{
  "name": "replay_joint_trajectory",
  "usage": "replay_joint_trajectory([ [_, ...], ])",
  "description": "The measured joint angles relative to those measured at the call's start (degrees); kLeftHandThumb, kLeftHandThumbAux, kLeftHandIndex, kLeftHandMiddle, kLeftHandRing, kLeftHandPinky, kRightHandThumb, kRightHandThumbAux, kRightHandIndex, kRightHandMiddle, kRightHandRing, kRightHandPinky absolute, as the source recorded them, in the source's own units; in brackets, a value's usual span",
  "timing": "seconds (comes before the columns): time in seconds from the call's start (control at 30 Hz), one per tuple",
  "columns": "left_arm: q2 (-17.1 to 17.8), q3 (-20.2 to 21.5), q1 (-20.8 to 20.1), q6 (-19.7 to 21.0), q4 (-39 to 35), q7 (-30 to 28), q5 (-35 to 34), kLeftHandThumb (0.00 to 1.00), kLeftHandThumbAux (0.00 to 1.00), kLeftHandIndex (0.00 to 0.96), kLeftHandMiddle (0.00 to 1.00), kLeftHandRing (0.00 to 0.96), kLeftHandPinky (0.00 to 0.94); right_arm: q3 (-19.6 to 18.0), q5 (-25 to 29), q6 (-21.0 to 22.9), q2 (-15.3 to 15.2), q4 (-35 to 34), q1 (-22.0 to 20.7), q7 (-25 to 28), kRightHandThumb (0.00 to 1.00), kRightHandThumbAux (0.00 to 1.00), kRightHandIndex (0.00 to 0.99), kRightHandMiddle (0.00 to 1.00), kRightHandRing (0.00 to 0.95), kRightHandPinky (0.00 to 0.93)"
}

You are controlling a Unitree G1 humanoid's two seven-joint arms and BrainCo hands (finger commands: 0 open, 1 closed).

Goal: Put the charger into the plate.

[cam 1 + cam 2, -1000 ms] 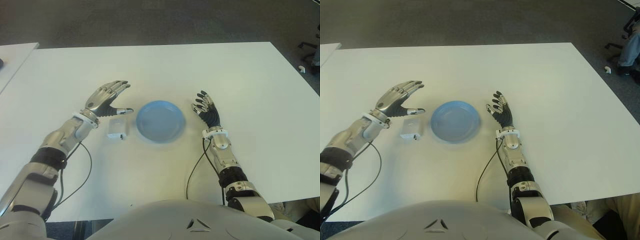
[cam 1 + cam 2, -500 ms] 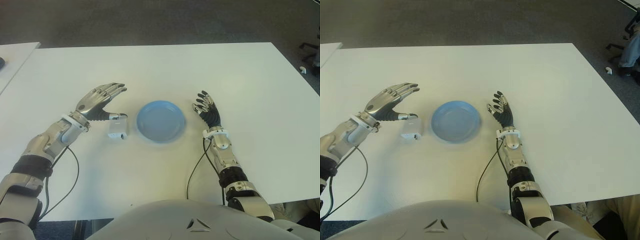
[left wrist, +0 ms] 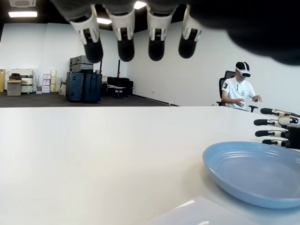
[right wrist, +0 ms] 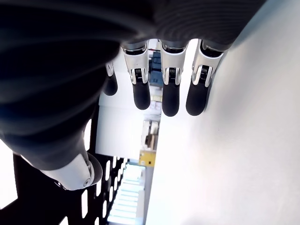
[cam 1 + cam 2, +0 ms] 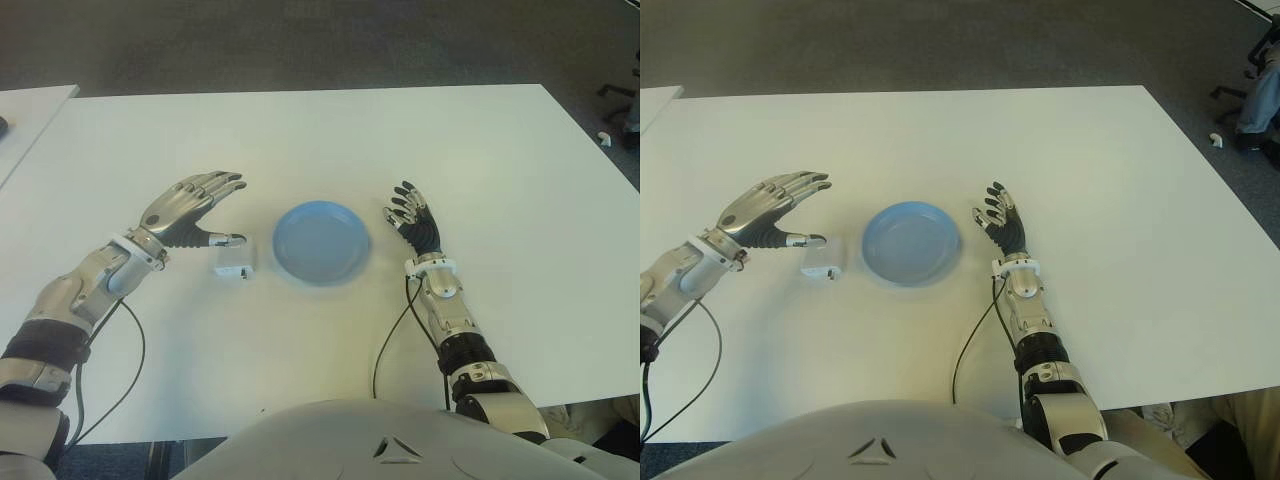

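A small white charger (image 5: 234, 259) lies on the white bench (image 5: 320, 140), just left of an empty blue plate (image 5: 322, 241), as the robot's left hand (image 5: 188, 208) hovers above and to the charger's left, fingers spread and holding nothing, thumb tip close over the charger's far edge. The right hand (image 5: 412, 219) shows just right of the plate, fingers loosely extended and empty. The grasp looks not yet made. Done well, it would mean lowering the left hand squarely over the charger, pinching its long sides between thumb and fingers, lifting clear of the plate's rim, then releasing over the centre.
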Motion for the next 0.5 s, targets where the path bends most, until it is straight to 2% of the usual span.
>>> replay_joint_trajectory([
  [0.2, 1.5, 0.5, 2.6, -1.3, 0.2, 0.0, 0.8, 0.399, 0.136, 0.000, 0.000, 0.000, 0.074, 0.0, 0.0, 0.0, -0.1, 0.0, 0.0, 0.0, 0.533, 0.712, 0.030, 0.159, 0.169, 0.207],
  [0.5, 2.8, 0.6, 4.3, -1.8, 1.4, 0.2, 2.9, 0.366, 0.154, 0.000, 0.000, 0.000, 0.073, -0.2, 0.0, 0.1, -0.1, 0.2, -0.2, -0.1, 0.534, 0.710, 0.031, 0.158, 0.170, 0.211],
])
